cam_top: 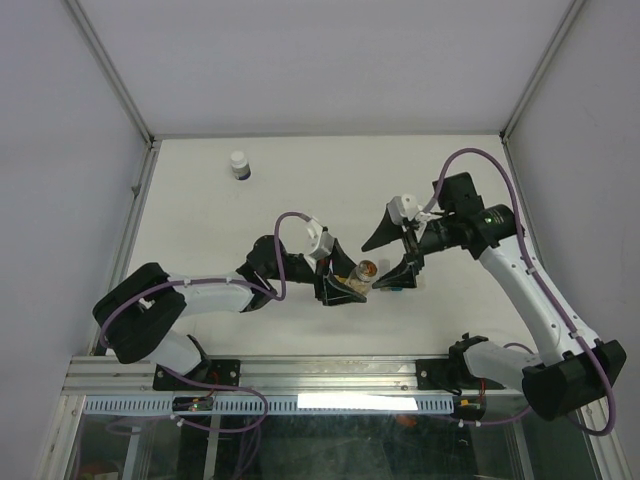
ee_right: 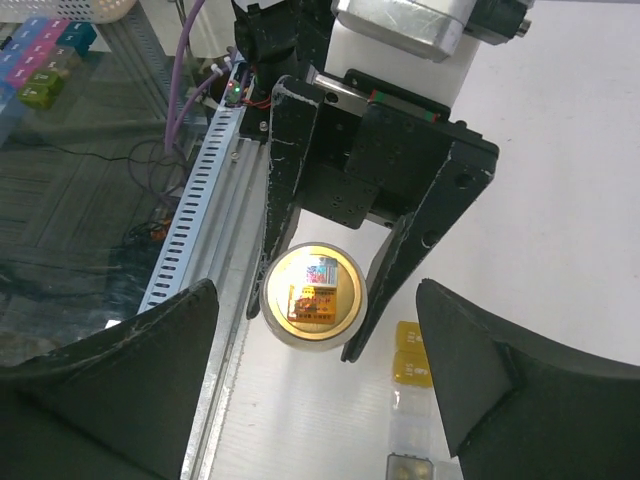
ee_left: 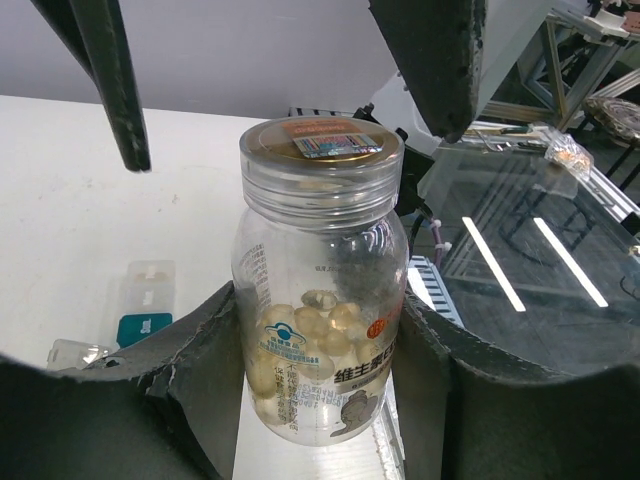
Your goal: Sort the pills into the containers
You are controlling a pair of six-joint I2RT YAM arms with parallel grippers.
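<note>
Left gripper (cam_top: 338,285) is clamped on the bottle (ee_left: 320,300) body over the worktop's (cam_top: 200,230) front-middle. Right gripper (ee_right: 318,290) is wide open either side of the lid (ee_right: 312,293), holding nothing. Pills (ee_left: 315,325) look like small glossy softgels, likely light, slippery and prone to rolling, so I'd take the rigid lid by its rim. Yellow container (ee_right: 415,352) and teal container (ee_left: 143,328) lie on the worktop just beside the bottle.

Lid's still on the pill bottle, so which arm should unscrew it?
Right: the right fingers, open, flank the lid, while the left fingers are busy gripping the pill bottle.
</note>
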